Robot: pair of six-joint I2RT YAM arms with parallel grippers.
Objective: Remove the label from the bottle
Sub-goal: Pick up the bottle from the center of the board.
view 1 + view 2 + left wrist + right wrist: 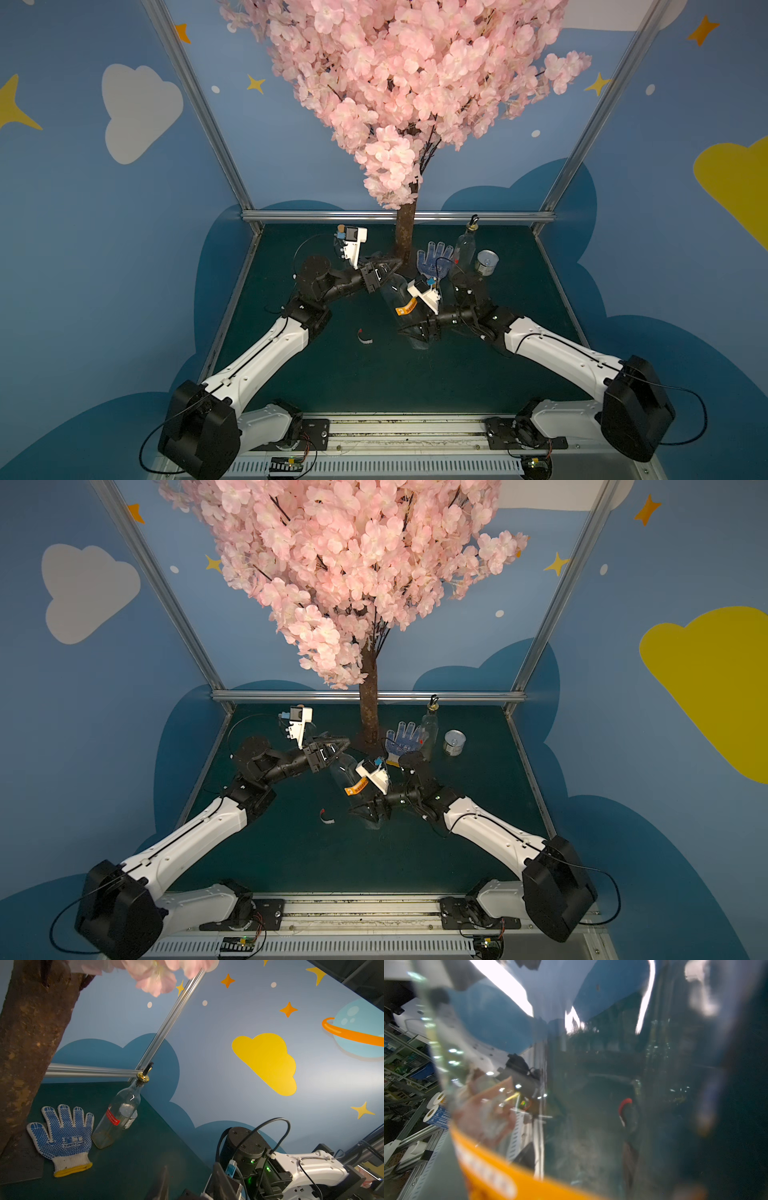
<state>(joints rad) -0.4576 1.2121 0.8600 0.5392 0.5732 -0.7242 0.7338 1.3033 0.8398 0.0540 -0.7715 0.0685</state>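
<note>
Surface (pixel 415 382): dark green, carrying everything.

Bottle (pixel 392 299): clear glass. We are holding it with its base at the right jaws and its neck reaching toward the left jaws, so the long axis is running from one pair to the other.

Right jaws: pinching the wide lower body, we judge.

Left jaws: at the neck end; we cannot tell whether they are spread or pressed together.

Label (pixel 406 308): orange, just beyond the right jaws, not yet removed. We are advising a steady base grip, then lifting one edge and peeling slowly.

Scrap (pixel 365 336): lying apart from both jaws.
</note>
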